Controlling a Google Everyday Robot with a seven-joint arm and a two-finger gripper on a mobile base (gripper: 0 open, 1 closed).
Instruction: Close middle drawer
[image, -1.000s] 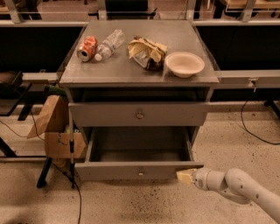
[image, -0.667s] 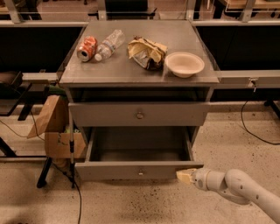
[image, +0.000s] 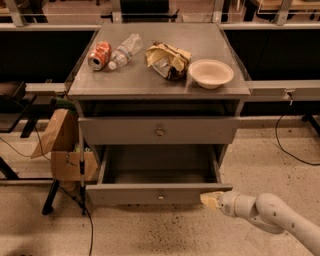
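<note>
Middle drawer: pulled well out below closed upper drawer, tray looks bare; prob. stiff sheet metal, fairly light, likely sliding easy on runners. No grasp needed, just flat push on low front panel, better near small centre knob than at a corner, to avoid racking. Gripper at panel's right end, touching or just beside; shut.
</note>
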